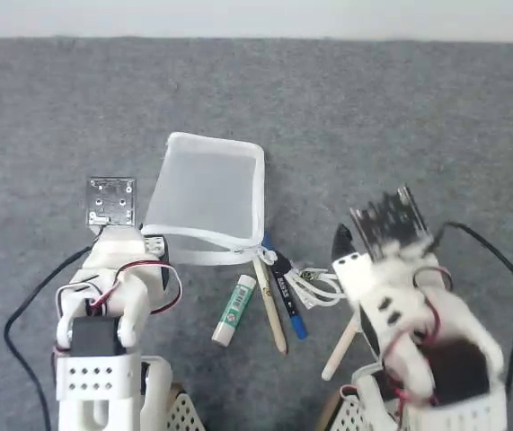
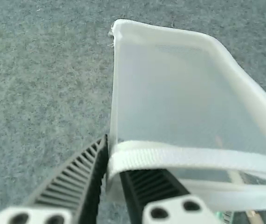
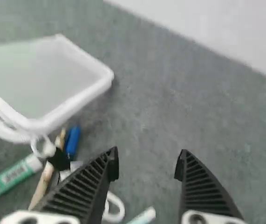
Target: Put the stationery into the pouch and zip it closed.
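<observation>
A white mesh pouch (image 1: 207,193) lies mid-table, its zip edge toward the arms. My left gripper (image 1: 153,242) is shut on the near left corner of that edge; the left wrist view has the fingers (image 2: 93,177) pinching the white zip band of the pouch (image 2: 179,93). The stationery lies loose by the pouch's near right corner: a glue stick (image 1: 234,310), a wooden pencil (image 1: 270,310), a blue pen (image 1: 285,292) and a cream stick (image 1: 340,347). My right gripper (image 1: 346,247) (image 3: 146,168) hovers open to the right of them, holding nothing.
White cord loops (image 1: 314,283) lie tangled beside the pens. Grey carpet-like table surface (image 1: 400,117) stretches bare behind and to both sides of the pouch. Black cables trail from both grippers toward the near edge.
</observation>
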`<state>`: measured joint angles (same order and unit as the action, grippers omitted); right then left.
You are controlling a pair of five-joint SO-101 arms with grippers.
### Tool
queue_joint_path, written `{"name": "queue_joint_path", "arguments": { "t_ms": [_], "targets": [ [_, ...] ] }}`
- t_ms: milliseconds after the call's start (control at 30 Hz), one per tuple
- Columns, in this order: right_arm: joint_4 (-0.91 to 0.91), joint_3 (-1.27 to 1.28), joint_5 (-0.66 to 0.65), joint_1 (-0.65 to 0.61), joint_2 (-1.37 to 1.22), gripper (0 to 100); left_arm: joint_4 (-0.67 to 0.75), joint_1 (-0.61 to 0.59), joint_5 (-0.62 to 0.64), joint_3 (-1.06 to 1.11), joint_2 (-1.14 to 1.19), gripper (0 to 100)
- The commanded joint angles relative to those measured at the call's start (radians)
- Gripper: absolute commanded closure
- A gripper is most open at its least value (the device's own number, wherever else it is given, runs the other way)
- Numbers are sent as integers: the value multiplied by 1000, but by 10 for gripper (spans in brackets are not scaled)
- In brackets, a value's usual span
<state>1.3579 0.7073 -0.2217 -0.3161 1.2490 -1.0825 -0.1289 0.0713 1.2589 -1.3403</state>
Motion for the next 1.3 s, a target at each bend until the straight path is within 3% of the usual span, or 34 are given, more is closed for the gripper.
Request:
{"name": "queue_joint_path", "arguments": {
  "t_ms": [0,233,667,1067,1267],
  "targets": [
    [77,-100,-11,39,-143,826,-14,-15,-11,-76,-6,991],
    [226,-110,172,137,-203,835,-49,-150,-12,-122,-6,991],
    [125,-15,229,168,-205,835,-71,-155,-17,-168,-6,991],
    [16,109,264,249,-222,840,-255,-149,-86,-487,5,991],
    [-47,112,270,249,-441,836,-368,-98,-86,-699,239,991]
  ]
}}
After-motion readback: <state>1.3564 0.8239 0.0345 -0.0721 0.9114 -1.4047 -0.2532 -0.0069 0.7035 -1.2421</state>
